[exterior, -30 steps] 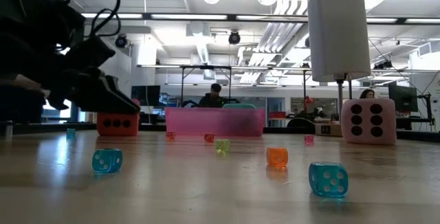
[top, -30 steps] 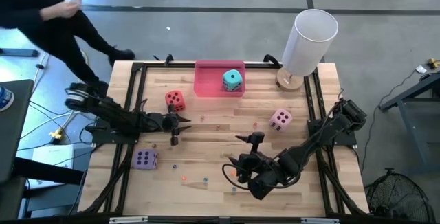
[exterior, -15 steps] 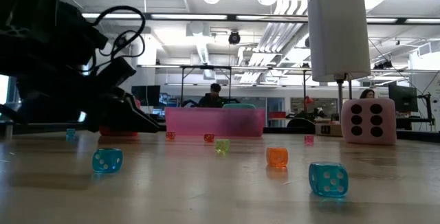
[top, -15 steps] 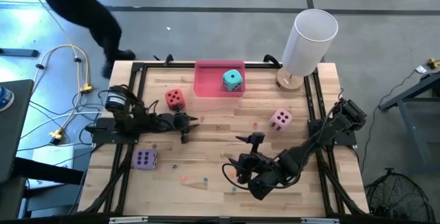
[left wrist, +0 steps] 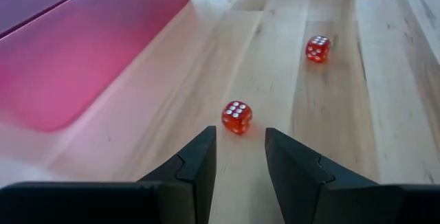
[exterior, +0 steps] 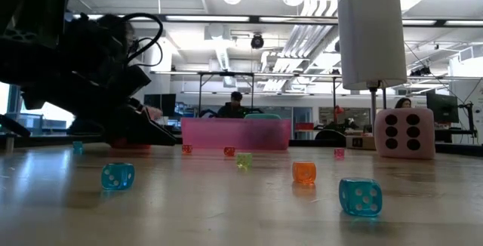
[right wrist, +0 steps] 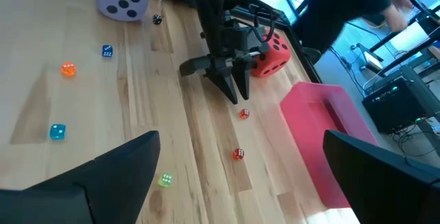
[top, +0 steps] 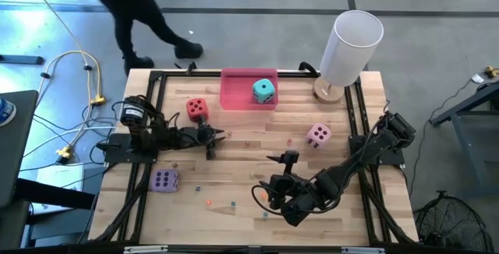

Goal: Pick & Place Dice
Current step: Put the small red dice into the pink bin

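Since one second ago, the left gripper [top: 214, 139] has moved only slightly and is still beside the red die [top: 197, 110], and it is now low over the wood with its two fingers open only narrowly, holding nothing. In the left wrist view a tiny red die [left wrist: 236, 117] lies just in front of the fingertips, on the line of the gap, and a second tiny red die [left wrist: 317, 49] sits farther away. The pink tray [top: 238, 90] is near, with the teal die [top: 263, 91] already inside it. The pink die [top: 317, 135] and the purple die [top: 164, 180] rest on the table, well apart from each other. The right gripper [top: 274, 178] waits over the near part of the table, its fingers spread wide and empty. What could go wrong, in my judgement: the opening is hardly wider than the small cube, so a slightly off-centre approach would let one finger push it away or make it roll. Closing too high could also squeeze it out, because it is so small and smooth.
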Motion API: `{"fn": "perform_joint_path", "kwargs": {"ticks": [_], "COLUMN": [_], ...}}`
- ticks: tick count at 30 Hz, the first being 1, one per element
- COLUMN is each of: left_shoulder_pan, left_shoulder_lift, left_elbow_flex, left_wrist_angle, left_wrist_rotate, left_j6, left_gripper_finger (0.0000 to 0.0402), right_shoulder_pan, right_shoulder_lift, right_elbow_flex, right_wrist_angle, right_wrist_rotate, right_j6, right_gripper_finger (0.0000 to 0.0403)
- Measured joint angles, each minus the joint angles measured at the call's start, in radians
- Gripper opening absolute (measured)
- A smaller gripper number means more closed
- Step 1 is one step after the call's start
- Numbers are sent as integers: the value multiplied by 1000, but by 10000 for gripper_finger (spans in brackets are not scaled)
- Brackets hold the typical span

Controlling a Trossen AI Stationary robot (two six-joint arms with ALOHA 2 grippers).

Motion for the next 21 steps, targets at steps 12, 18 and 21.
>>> {"fn": "perform_joint_path", "kwargs": {"ticks": [12, 18, 21], "left_shoulder_pan": [30, 29, 29], "left_shoulder_lift": [0, 0, 0], "left_elbow_flex": [0, 6, 9], "left_wrist_angle": [-1, 0, 0], "left_wrist_rotate": [3, 70, 103], "left_j6": [-40, -27, 22], "left_gripper_finger": [159, 204, 210], "right_shoulder_pan": [0, 0, 0], "right_shoulder_lift": [0, 0, 0], "right_elbow_flex": [0, 0, 0], "right_wrist_angle": [0, 0, 0], "right_wrist_rotate": [5, 5, 5], "right_j6": [-2, -2, -2], "right_gripper_finger": [400, 400, 400]}}
